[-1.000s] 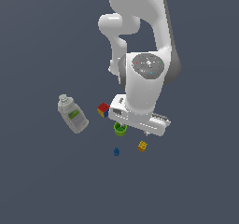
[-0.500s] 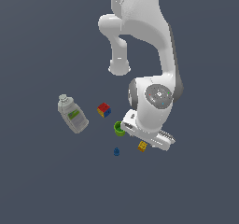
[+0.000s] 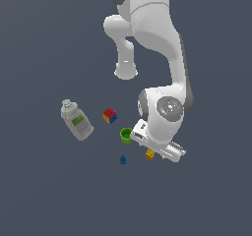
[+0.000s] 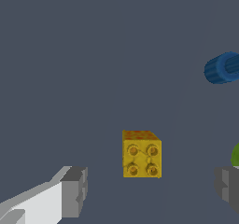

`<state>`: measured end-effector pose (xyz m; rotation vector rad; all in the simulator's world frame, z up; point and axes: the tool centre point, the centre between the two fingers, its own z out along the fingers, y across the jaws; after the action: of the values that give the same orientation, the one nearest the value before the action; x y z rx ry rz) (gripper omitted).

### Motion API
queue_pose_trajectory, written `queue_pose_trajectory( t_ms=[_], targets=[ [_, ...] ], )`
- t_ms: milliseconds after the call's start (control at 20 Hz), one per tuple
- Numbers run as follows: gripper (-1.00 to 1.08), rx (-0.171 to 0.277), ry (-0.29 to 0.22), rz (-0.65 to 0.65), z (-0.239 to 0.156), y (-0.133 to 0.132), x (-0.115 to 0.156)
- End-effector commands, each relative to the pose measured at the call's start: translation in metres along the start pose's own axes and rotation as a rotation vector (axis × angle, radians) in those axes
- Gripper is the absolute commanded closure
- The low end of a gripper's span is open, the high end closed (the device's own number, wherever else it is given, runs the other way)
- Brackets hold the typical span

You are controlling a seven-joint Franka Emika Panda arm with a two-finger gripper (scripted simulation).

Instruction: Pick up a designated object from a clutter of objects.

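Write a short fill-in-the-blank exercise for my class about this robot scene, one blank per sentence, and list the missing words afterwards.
1. The wrist view shows the yellow brick between the two fingertips of the gripper, whose jaws are ____.
2. The yellow brick shows ____ round studs on one face.
3. In the exterior view, the clear bottle carries a ____ label.
4. In the exterior view, the thing nearest the multicoloured cube is the green ____.

Missing words: open; four; green; cup
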<state>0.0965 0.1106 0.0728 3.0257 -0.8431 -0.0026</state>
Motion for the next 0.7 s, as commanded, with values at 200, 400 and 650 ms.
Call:
queue_pose_trajectory(
  t_ms=[200,400,650],
  targets=[
    [-0.92,0.0,0.001,0.001,0.012,0.0,0.0],
    [-0.92,0.001,0.001,0.003,0.033,0.0,0.0],
    [-0.92,0.001,0.001,0.004,0.049,0.0,0.0]
  ],
)
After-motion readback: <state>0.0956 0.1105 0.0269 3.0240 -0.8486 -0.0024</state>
